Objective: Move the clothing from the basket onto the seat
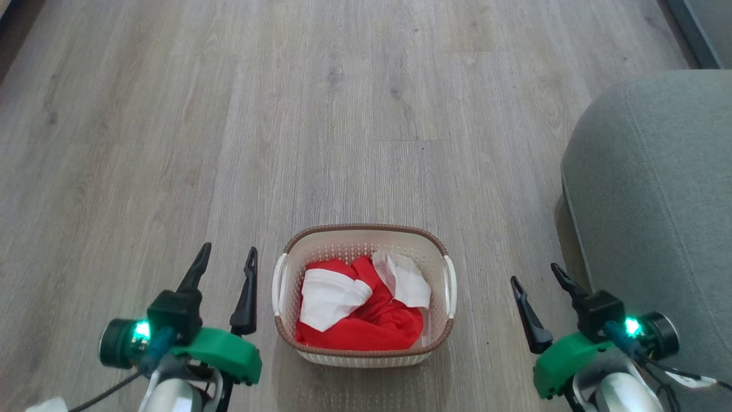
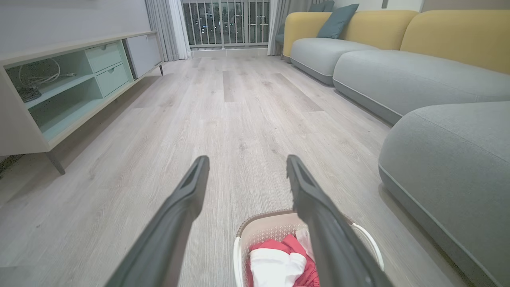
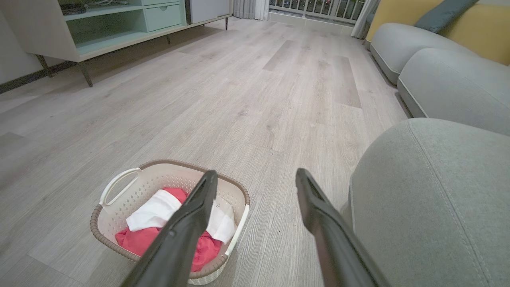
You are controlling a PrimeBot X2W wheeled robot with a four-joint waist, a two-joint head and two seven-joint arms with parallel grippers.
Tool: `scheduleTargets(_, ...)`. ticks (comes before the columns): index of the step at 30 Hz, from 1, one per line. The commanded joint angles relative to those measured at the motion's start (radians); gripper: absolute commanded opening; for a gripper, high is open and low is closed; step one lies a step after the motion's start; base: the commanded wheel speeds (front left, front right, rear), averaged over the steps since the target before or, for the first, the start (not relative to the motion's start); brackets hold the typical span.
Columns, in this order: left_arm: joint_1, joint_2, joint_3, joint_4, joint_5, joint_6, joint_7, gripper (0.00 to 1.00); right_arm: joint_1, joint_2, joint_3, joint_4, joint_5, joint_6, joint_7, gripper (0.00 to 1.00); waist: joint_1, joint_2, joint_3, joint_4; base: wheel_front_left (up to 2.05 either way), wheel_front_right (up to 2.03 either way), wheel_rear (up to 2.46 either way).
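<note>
The cream basket (image 1: 440, 247) with a brown rim stands on the wood floor in the lower middle of the head view. Red and white clothing (image 1: 366, 315) lies bunched inside it. The basket (image 3: 115, 187) and clothing (image 3: 155, 209) also show in the right wrist view, and the basket (image 2: 261, 227) with its clothing (image 2: 275, 265) in the left wrist view. My left gripper (image 1: 226, 258) hangs open just left of the basket. My right gripper (image 1: 537, 277) is open between the basket and the grey-green seat (image 1: 657, 194), which fills the right side.
A pale TV cabinet (image 2: 59, 87) with open shelves runs along the left wall. More grey sofa sections with yellow backs (image 2: 398, 75) line the right. Bare wood floor (image 1: 343, 114) stretches ahead of the basket.
</note>
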Motion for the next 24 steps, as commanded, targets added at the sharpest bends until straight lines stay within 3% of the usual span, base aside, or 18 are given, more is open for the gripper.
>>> scheduleTargets(1, -0.056, 0.012, 0.022, -0.038, 0.040, 0.007, -0.017, 1.00, -0.051, -0.012, 0.027, -0.025, -0.039, 0.000, -0.021, 1.00, 0.0000, 0.0000, 0.000, 0.000, 0.00, 0.00, 0.00)
scheduleTargets(24, -0.071, 0.010, 0.018, -0.020, 0.038, -0.013, -0.022, 1.00, -0.067, 0.000, -0.004, -0.044, -0.050, 0.000, -0.027, 1.00, 0.0000, 0.0000, 0.054, -0.012, 0.00, 0.00, 0.00)
